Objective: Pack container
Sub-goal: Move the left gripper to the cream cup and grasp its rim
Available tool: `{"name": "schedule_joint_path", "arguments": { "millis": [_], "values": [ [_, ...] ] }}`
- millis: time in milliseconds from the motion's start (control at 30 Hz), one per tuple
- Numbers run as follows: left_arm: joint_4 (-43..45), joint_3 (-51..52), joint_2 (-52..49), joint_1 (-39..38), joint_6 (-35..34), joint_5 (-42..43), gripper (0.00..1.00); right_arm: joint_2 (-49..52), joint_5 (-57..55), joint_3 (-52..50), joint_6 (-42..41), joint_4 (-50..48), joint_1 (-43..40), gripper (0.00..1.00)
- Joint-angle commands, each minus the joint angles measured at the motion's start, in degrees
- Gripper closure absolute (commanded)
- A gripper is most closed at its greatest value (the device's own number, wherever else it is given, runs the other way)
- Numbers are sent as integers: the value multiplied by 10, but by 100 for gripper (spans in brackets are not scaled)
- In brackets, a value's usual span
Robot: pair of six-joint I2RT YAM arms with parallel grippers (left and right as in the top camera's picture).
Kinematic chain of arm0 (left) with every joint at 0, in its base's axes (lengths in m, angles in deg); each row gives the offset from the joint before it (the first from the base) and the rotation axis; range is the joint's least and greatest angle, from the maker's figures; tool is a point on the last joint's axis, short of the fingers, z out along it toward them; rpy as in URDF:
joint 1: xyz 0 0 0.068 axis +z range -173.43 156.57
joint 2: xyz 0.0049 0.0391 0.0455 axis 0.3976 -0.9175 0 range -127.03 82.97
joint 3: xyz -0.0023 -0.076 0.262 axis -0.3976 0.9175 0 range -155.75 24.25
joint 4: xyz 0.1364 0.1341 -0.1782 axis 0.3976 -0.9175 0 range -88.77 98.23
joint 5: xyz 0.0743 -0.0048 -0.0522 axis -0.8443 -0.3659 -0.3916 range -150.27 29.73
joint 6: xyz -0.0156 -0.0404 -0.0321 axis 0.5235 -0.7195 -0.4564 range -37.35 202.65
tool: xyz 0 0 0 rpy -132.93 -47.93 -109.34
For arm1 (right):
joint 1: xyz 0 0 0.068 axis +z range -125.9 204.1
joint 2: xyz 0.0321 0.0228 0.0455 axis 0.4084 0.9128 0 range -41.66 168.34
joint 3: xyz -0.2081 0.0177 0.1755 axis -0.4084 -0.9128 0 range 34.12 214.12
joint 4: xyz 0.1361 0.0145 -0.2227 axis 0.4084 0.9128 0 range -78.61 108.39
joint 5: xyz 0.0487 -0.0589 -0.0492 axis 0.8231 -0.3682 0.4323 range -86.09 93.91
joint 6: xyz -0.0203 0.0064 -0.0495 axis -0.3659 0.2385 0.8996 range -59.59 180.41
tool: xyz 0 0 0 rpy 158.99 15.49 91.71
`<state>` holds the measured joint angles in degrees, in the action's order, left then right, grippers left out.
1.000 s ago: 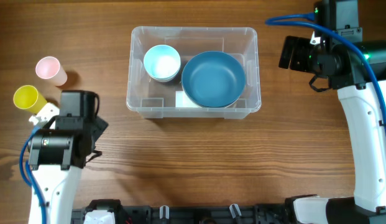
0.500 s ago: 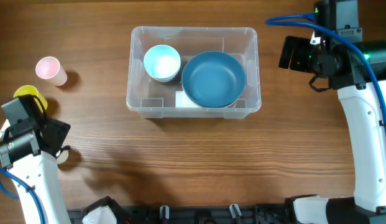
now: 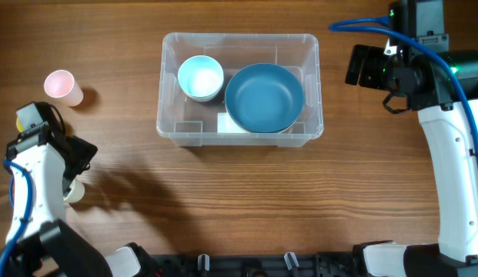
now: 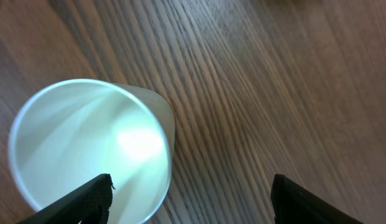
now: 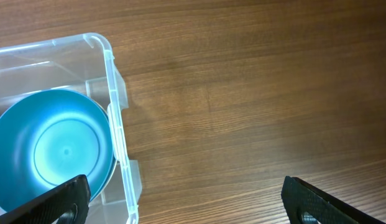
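Two bowls, a pale bowl (image 3: 200, 77) and a blue bowl (image 3: 264, 97), sit in the container (image 3: 239, 35) at the middle of the table (image 3: 223, 196). The left gripper (image 4: 191, 199) has swung out to the table's left edge, jaws apart over a white cup (image 4: 87, 146), probably the next item to pack. The right gripper (image 5: 186, 205) waits beside the container, jaws spread.

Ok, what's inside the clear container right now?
Two bowls sit in the container: a small pale blue bowl and a large blue bowl beside it. A white label on the bottom peeks out; the large bowl covers the rest.
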<state>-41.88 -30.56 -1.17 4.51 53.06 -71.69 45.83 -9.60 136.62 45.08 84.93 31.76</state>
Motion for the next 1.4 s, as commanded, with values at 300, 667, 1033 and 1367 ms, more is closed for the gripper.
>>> {"name": "schedule_joint_path", "arguments": {
  "millis": [300, 667, 1033, 1367],
  "values": [
    [0, 2, -23, 5, 9, -2, 57, -3, 5, 2, 2, 0, 0, 0],
    [-20, 2, -23, 5, 9, -21, 64, -3, 5, 2, 2, 0, 0, 0],
    [-20, 2, -23, 5, 9, -28, 81, -3, 5, 2, 2, 0, 0, 0],
    [-18, 2, -23, 5, 9, -28, 96, -3, 5, 2, 2, 0, 0, 0]
  ]
}}
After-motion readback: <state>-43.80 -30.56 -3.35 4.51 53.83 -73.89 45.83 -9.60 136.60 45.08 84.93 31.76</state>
